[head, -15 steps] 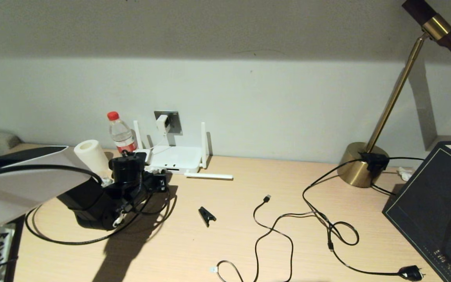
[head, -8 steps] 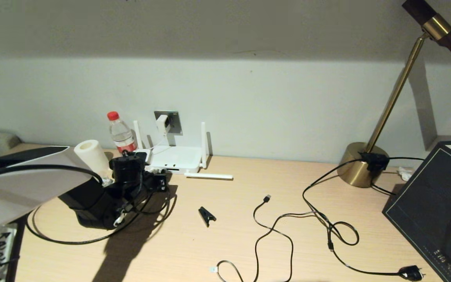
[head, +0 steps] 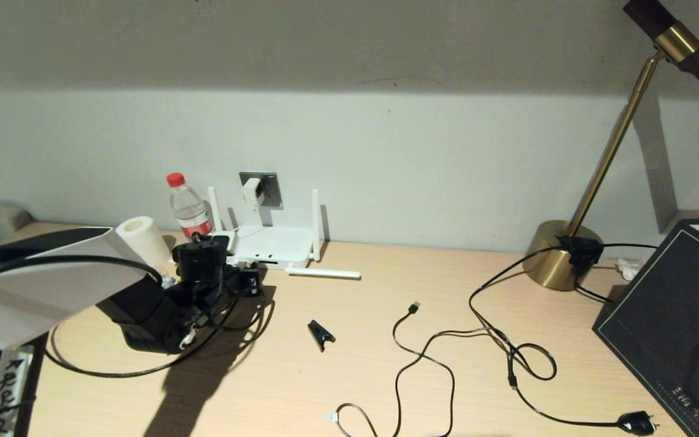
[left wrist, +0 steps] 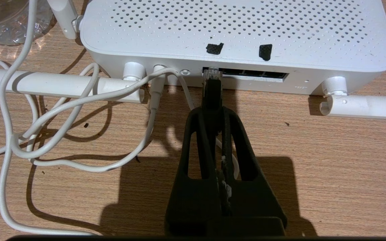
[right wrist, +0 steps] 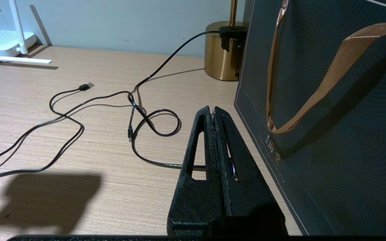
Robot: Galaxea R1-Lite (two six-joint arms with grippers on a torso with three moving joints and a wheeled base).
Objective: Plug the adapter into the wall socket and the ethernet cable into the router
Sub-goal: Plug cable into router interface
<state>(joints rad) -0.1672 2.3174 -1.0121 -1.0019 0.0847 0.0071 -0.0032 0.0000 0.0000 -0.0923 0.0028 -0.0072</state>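
Our left pincer point(left wrist: 213, 110) holds the ethernet cable point(left wrist: 212, 92), its clear clip at the mouth of the router point(left wrist: 233, 33) port row. The adapter point(head: 252, 190) already sits in the socket point(head: 267, 185). Next we need a straight push; the right pincer point(right wrist: 213, 112) rests closed and empty near the bag.

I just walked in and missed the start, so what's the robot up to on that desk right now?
The left gripper is pinching the ethernet cable and holding its clear tip right at the port row on the router; whether it is seated cannot be told. The adapter already sits in the wall socket. The right gripper is shut on nothing, off by the dark bag.
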